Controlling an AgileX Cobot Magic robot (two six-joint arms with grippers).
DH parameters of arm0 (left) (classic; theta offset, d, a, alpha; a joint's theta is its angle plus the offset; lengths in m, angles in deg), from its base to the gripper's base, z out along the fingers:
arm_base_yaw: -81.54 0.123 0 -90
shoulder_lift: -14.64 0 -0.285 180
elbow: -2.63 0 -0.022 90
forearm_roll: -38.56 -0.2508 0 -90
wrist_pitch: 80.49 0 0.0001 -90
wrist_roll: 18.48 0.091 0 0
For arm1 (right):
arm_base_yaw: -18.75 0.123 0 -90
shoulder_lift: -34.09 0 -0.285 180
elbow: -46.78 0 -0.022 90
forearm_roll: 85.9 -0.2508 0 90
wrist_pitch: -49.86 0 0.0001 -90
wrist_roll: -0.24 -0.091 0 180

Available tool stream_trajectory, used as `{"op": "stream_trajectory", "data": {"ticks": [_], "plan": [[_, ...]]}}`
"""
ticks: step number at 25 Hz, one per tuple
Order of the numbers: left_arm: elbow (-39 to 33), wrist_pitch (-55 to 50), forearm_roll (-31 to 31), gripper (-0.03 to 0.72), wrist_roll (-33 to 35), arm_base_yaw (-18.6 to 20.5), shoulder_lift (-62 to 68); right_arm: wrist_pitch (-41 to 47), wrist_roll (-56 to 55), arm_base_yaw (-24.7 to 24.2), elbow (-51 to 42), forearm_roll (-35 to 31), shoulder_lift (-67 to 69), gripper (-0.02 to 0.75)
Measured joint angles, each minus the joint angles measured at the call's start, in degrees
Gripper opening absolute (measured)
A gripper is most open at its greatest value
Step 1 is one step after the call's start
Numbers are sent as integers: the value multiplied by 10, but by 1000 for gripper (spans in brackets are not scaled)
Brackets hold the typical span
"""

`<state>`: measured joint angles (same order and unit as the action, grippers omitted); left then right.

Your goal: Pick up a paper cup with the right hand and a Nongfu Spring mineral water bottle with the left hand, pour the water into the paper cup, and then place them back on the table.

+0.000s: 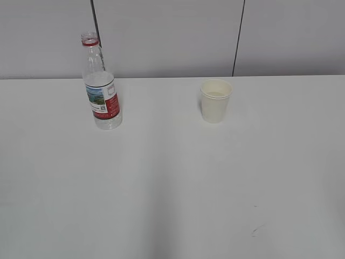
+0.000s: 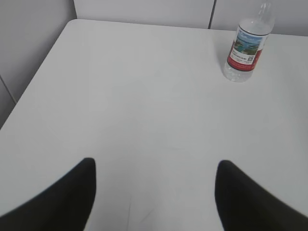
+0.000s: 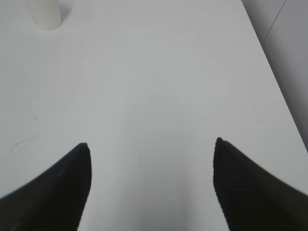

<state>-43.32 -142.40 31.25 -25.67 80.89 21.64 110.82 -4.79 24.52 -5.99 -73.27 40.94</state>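
Both grippers, left (image 2: 154, 192) & right (image 3: 151, 183), hang w/ jaws spread wide over bare table (image 1: 172, 189), nothing held. Bottle (image 1: 101, 86) stands upright far left, cup (image 1: 215, 100) upright to its right, well apart, both untouched near the back edge.

The clear, glossy plastic bottle (image 1: 101, 83) with its printed red-and-white label is standing far left on the smooth, matt white table (image 1: 172, 189), while the matt cream paper cup (image 1: 215, 100) is sitting just right of centre.
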Motion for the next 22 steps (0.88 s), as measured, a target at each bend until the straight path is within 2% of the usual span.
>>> {"op": "stream_trajectory", "data": {"ticks": [22], "plan": [[0,0,0,466,1,0,0,0,0,0,0,0,0,582]]}}
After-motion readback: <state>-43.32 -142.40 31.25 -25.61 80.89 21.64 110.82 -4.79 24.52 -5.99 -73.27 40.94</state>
